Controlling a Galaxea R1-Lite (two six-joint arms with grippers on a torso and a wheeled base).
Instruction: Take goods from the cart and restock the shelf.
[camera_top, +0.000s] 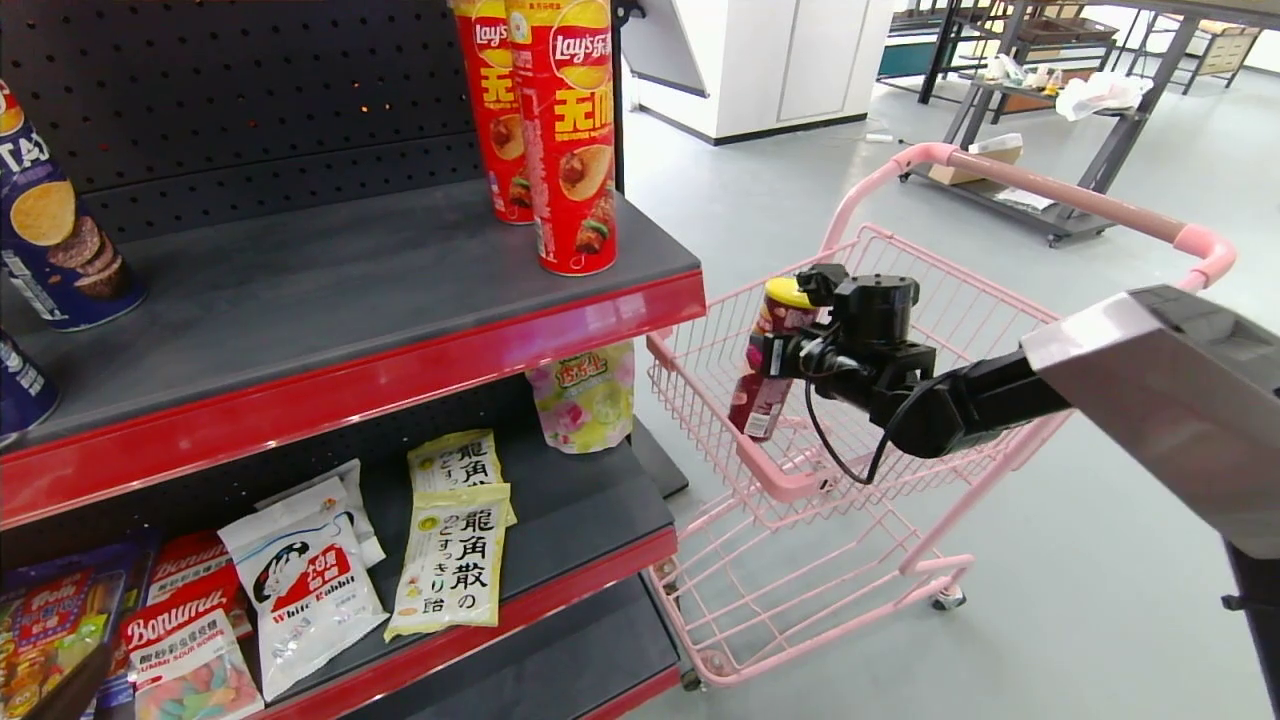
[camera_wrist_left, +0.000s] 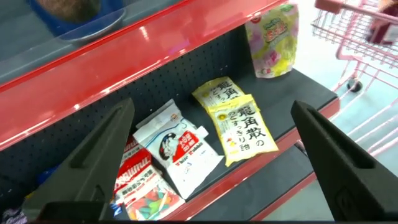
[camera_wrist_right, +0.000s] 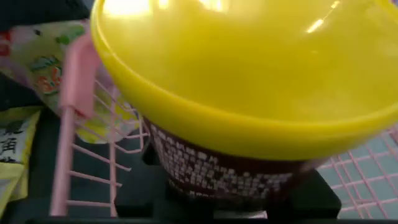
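A dark red chip can (camera_top: 757, 405) with a yellow lid (camera_wrist_right: 249, 62) is held tilted at the front left corner of the pink cart (camera_top: 1000, 185). My right gripper (camera_top: 772, 355) is shut on the can around its middle, coming in from the cart's right side. My left gripper (camera_wrist_left: 214, 168) is open, its two dark fingers (camera_wrist_left: 93, 162) wide apart, in front of the lower shelf (camera_wrist_left: 292, 87) with nothing between them. The upper shelf board (camera_top: 330, 290) holds two tall red chip cans (camera_top: 570, 130) at its right end.
Blue chip cans (camera_top: 50, 230) stand at the upper shelf's left. Candy bags (camera_top: 455, 555) lie on the lower shelf, and a pink-yellow pouch (camera_top: 585, 395) stands at its right end beside the cart. Grey floor lies open behind the cart, with metal racks (camera_top: 1050, 120) farther back.
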